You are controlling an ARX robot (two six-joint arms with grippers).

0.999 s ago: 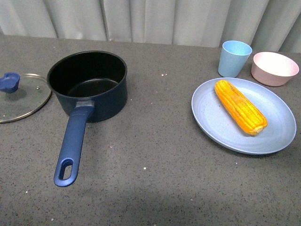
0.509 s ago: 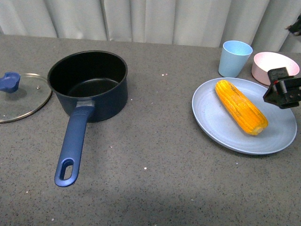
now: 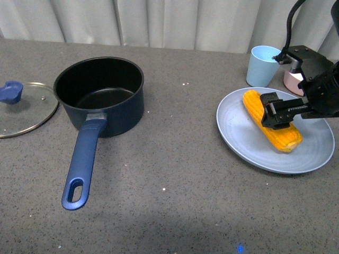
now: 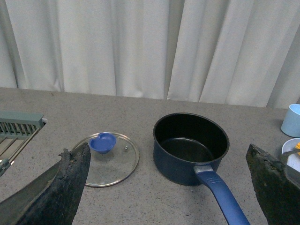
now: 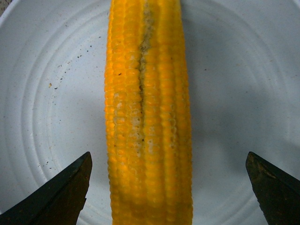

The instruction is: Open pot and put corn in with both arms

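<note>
The dark navy pot (image 3: pixel 99 95) stands open at the left, its long blue handle (image 3: pixel 82 161) pointing toward me. It also shows in the left wrist view (image 4: pixel 190 147). Its glass lid (image 3: pixel 24 108) with a blue knob lies on the table to its left, also in the left wrist view (image 4: pixel 108 157). The yellow corn (image 3: pixel 270 119) lies on a pale blue plate (image 3: pixel 243 137) at the right. My right gripper (image 3: pixel 279 114) is open just above the corn's middle; the corn (image 5: pixel 147 112) lies between its spread fingers. My left gripper (image 4: pixel 171 187) is open and empty, facing the pot from a distance.
A light blue cup (image 3: pixel 263 65) and a pale pink bowl (image 3: pixel 290 76) stand behind the plate. A grey rack (image 4: pixel 18 133) shows at the table's edge in the left wrist view. White curtains hang behind the table.
My right arm has come in from the right edge and now hovers over the corn on the plate. The pot, lid and corn have not moved.
</note>
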